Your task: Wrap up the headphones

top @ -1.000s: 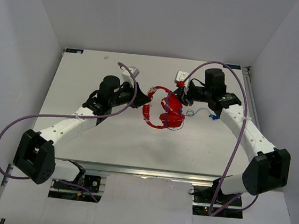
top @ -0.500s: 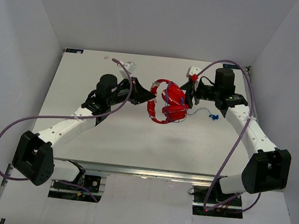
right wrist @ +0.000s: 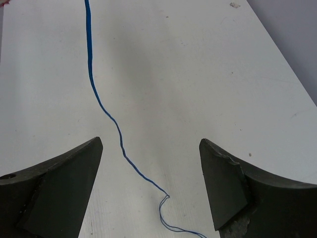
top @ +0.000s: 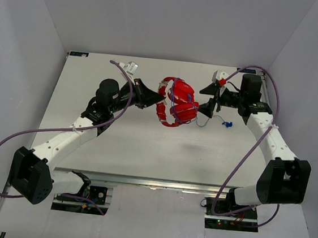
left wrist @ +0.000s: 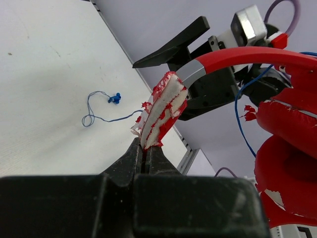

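The left end effector was pressed together on the worn red-and-white padding of the headband, so the headphones hung in the air above the far middle of the bench instead of lying on it. I judged that this hold worked as an anchor: with the band fixed, the thin cable could be led around the ear cups, and in the top view some blue turns seemed already to cross the red cups. The right end effector stood just beside the headphones with its fingers spread wide and nothing between them. In its wrist view the cable ran under the gap, untouched. The loose end lay on the bench, with the blue plug near that end effector, probably the next part to pick up. The bench was white and matte with a few small marks, and plain pale walls closed it on three sides.
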Action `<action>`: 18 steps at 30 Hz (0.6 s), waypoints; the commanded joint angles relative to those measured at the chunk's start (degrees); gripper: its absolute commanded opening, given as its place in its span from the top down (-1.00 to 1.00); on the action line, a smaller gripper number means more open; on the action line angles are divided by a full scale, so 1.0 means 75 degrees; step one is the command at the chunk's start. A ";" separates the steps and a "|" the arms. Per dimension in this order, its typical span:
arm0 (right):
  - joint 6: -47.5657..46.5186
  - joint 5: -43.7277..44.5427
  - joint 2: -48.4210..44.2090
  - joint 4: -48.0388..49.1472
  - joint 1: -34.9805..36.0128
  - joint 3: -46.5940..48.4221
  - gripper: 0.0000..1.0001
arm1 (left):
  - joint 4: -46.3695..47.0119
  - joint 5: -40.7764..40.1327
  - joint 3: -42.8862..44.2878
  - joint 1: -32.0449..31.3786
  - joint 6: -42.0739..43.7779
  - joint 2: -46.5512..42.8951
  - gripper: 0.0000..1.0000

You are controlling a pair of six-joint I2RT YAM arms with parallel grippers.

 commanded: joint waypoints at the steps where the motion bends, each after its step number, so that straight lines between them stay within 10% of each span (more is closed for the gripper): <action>1: -0.1073 -0.0913 -0.0415 0.0191 -0.0056 -0.0470 -0.83 | 0.0429 -0.0138 0.0115 0.0007 -0.0593 -0.0419 1.00; 18: -0.3774 -0.0567 -0.0884 0.0336 0.0023 -0.2127 -0.90 | -0.0103 -0.0234 0.0428 0.0007 -0.1118 -0.0813 1.00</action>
